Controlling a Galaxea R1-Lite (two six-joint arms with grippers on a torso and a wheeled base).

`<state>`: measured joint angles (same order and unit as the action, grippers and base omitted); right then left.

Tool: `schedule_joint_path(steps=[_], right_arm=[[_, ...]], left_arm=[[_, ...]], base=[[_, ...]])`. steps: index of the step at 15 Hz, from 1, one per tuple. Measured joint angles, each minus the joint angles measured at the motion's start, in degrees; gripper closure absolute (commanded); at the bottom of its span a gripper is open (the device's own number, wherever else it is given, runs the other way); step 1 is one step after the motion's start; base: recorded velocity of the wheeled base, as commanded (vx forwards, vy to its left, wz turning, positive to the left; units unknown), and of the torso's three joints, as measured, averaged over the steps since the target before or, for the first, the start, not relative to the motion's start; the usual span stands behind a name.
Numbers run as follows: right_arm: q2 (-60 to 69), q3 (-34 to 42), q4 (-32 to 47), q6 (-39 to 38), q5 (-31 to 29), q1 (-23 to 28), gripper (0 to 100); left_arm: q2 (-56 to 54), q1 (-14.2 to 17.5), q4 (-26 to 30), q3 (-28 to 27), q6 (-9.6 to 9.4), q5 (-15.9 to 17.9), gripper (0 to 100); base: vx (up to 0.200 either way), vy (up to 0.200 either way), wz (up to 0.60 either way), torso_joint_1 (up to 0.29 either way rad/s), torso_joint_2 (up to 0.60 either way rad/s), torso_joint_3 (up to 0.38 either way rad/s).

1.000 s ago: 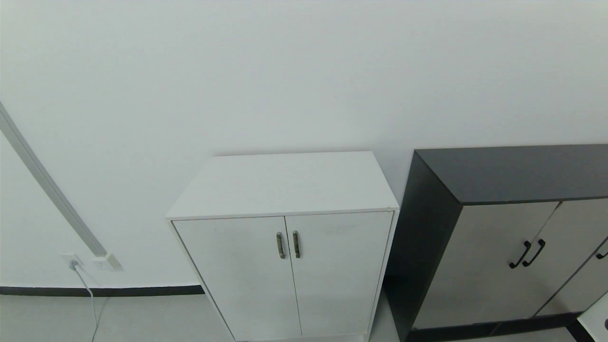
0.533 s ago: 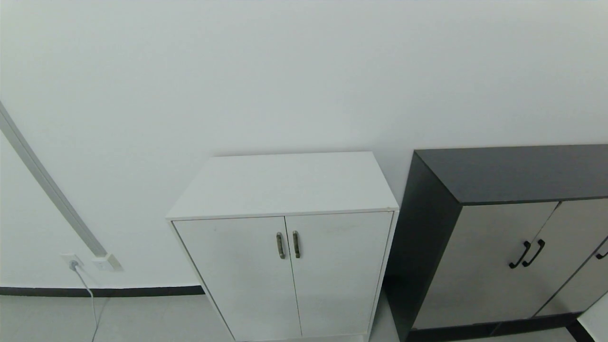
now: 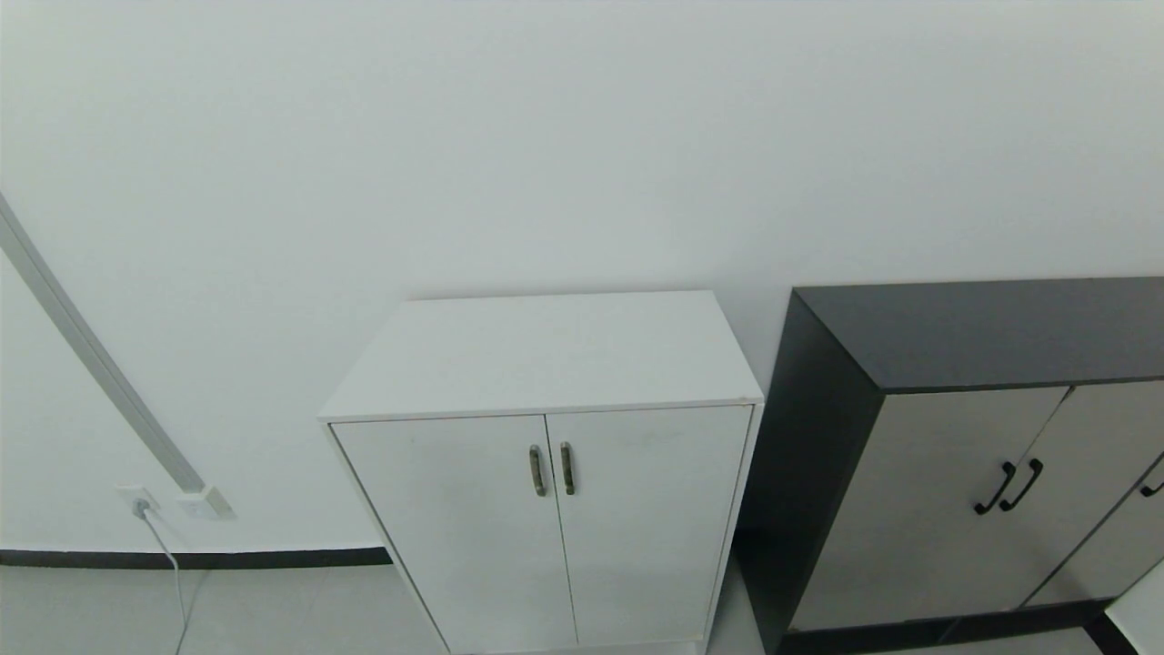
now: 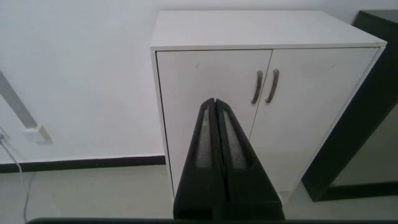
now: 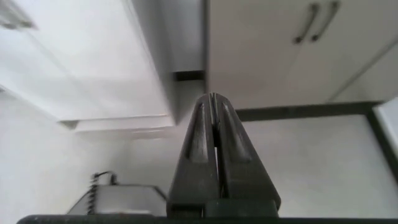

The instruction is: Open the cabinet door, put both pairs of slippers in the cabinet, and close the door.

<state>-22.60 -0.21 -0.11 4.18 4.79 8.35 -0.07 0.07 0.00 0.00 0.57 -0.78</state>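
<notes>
A white two-door cabinet point(image 3: 546, 473) stands against the wall with both doors shut. Two metal handles point(image 3: 551, 469) sit side by side at the seam between the doors. In the left wrist view the same cabinet point(image 4: 267, 93) faces me, and my left gripper point(image 4: 215, 102) is shut with nothing in it, some way in front of the left door. My right gripper point(image 5: 213, 98) is shut and empty, hanging over the floor near the gap between the white cabinet point(image 5: 74, 56) and the dark one.
A black cabinet point(image 3: 964, 437) with grey doors and black handles stands right beside the white one. A wall socket with a plugged cable point(image 3: 145, 509) and a slanted cable duct point(image 3: 82, 346) are to the left. Pale floor point(image 5: 311, 168) lies in front.
</notes>
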Motion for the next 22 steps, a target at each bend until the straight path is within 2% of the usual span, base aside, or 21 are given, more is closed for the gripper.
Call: schedule_joint_path(steps=[2, 5, 8, 10, 14, 22], right_arm=[[0.8, 0.1, 0.1, -0.4, -0.2, -1.2, 100], [3.4, 0.2, 0.2, -2.8, -0.6, -9.3, 100], [8.8, 0.2, 0.3, -3.3, -0.7, -12.6, 100], [12.6, 0.1, 0.3, -3.4, -0.7, -12.2, 100], [17.5, 0.1, 0.3, -3.4, -0.8, -7.3, 100], [22.4, 0.1, 0.2, -4.3, -2.2, -8.1, 100]], left_arm=[[0.0, 0.0, 0.0, 0.0, 0.02, 0.0, 100], [0.0, 0.0, 0.0, 0.0, 0.02, 0.0, 100], [0.0, 0.0, 0.0, 0.0, 0.00, 0.1, 100], [0.0, 0.0, 0.0, 0.0, 0.02, 0.1, 100], [0.0, 0.0, 0.0, 0.0, 0.00, 0.1, 100], [0.0, 0.0, 0.0, 0.0, 0.02, 0.0, 100]], base=[[0.000, 0.000, 0.00, 0.000, 0.00, 0.000], [0.000, 0.000, 0.00, 0.000, 0.00, 0.000], [0.000, 0.000, 0.00, 0.000, 0.00, 0.000], [0.000, 0.000, 0.00, 0.000, 0.00, 0.000], [0.000, 0.000, 0.00, 0.000, 0.00, 0.000], [0.000, 0.000, 0.00, 0.000, 0.00, 0.000]])
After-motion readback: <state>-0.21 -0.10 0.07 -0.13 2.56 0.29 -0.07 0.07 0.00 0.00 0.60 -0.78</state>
